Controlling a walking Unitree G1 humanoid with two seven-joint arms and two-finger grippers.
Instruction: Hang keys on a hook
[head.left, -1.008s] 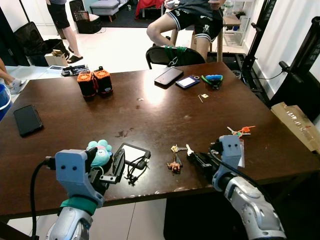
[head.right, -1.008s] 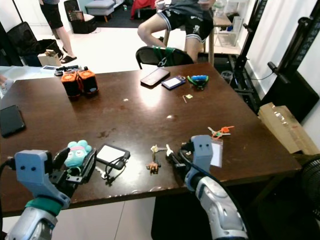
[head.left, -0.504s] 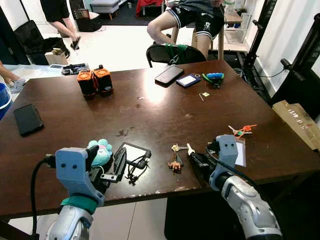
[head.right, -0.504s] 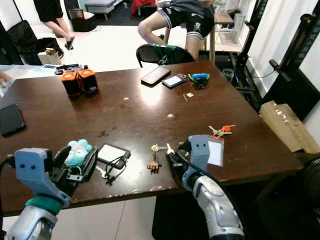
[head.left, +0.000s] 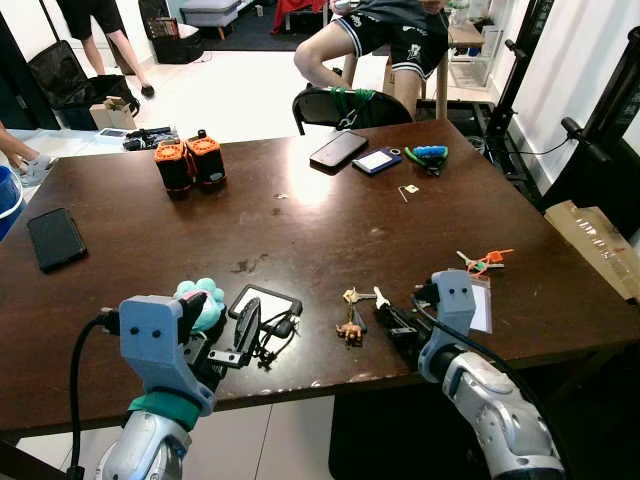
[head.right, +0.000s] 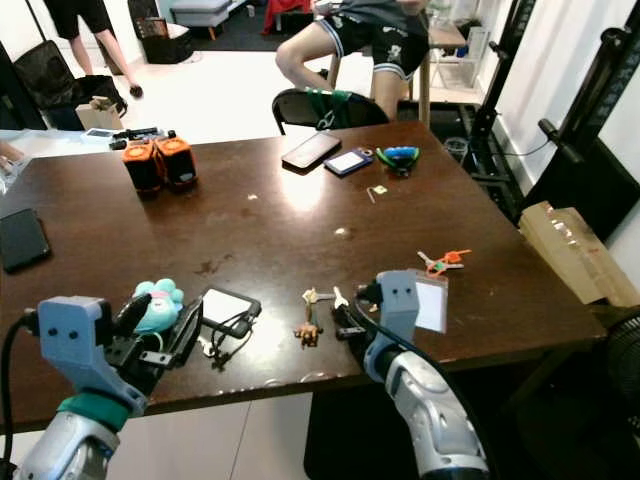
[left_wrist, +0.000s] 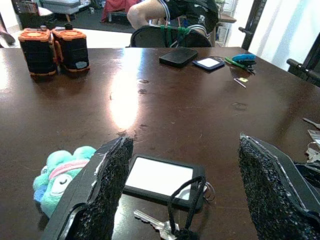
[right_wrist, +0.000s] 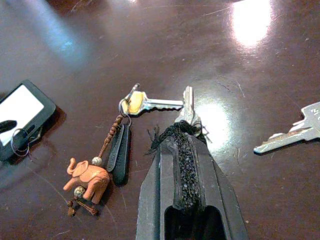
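I saw the right tool (right_wrist: 185, 131) clenched on a silver key (right_wrist: 188, 107) on the surface (head.left: 300, 230), beside the elephant keys (right_wrist: 112, 145). The left tool (left_wrist: 182, 200) sat released short of the card holder (left_wrist: 162, 180).

The desk (head.left: 300, 225) is dark brown and glossy. The keys (right_wrist: 160, 104) are silver, one with a yellowish head, on a ring with a small orange-brown elephant charm (right_wrist: 87, 177) and a black tag (right_wrist: 120, 152). The plush toy (left_wrist: 55, 172) is teal with a pink band. The card holder (left_wrist: 160, 177) is black with a white face. Both claws, right claw (right_wrist: 186, 145) and left claw (left_wrist: 182, 185), are black.
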